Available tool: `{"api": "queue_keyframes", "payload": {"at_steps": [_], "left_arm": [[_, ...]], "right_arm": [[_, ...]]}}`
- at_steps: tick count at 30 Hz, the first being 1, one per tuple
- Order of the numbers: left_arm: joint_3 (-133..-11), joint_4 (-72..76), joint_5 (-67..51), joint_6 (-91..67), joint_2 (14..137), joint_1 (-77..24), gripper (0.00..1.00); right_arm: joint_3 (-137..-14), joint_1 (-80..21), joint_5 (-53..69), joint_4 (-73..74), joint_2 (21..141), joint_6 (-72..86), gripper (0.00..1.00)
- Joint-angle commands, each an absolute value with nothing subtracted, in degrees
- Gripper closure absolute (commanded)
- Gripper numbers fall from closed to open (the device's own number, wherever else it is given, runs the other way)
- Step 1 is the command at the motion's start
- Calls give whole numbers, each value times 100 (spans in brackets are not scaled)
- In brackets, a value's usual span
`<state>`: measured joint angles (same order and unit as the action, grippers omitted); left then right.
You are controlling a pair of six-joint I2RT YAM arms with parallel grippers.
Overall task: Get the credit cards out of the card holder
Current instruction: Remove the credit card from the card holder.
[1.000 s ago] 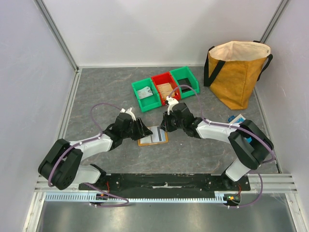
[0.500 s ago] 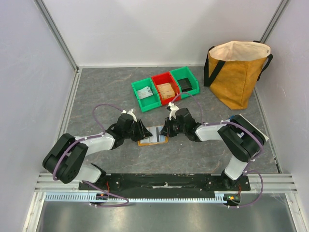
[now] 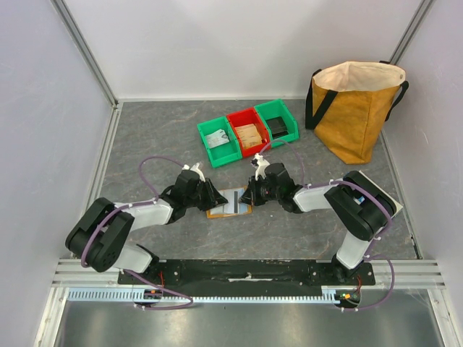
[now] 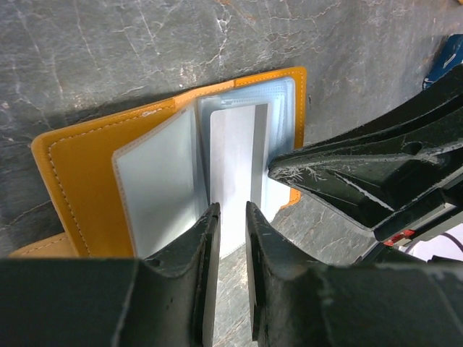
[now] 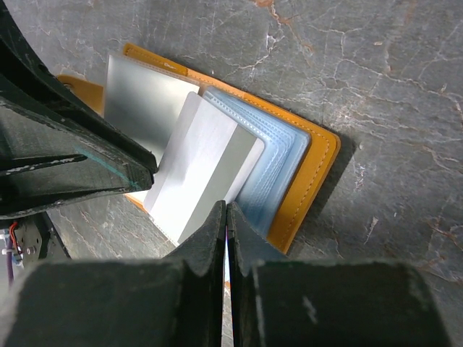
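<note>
The card holder (image 3: 231, 205) lies open on the grey table between my two grippers, with tan-orange leather (image 4: 79, 181) outside and pale sleeves inside. A greyish-white credit card (image 5: 199, 173) sticks out of a pale blue sleeve at an angle; it also shows in the left wrist view (image 4: 235, 166). My right gripper (image 3: 247, 195) (image 5: 226, 208) is shut on that card's edge. My left gripper (image 3: 215, 196) (image 4: 230, 210) has its jaws a narrow gap apart at the card's near edge, over the holder's left side, holding nothing.
Behind the holder stand a green bin (image 3: 218, 141), a red bin (image 3: 248, 134) and another green bin (image 3: 277, 124). A mustard bag (image 3: 354, 108) stands at the back right. Pale walls close in the table on three sides.
My right gripper has moved down onto the holder's right side, and the right arm has stretched lower. The left gripper has stayed at the holder's left side.
</note>
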<state>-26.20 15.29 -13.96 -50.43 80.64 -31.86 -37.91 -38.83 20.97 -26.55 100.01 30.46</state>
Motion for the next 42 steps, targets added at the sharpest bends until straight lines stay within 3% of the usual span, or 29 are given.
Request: {"api": "queue_keyframes", "payload": {"at_steps": [1,24,29,33,42], "left_arm": [[-2540,1951,-1608,-5230,8261,-3103,74],[-2505,2513,-2206,-4939,8727,-2812,74],[-2443,2645,-2206,-4957,8780,-2795,83],[-2268,2838,-2259,-4983,8719,-2699,98],[-1873,3023,-2347,-5001,8412,-2488,98]], "right_arm": [[-3595,-3850,2048,-2065,10213,2962,94],[-3595,-3779,2144,-2021,10213,2883,94],[-3603,-3771,2145,-1978,10195,2857,95],[-3586,-3744,2127,-1943,10178,2839,95],[-3621,-3674,2118,-1828,10257,2804,98]]}}
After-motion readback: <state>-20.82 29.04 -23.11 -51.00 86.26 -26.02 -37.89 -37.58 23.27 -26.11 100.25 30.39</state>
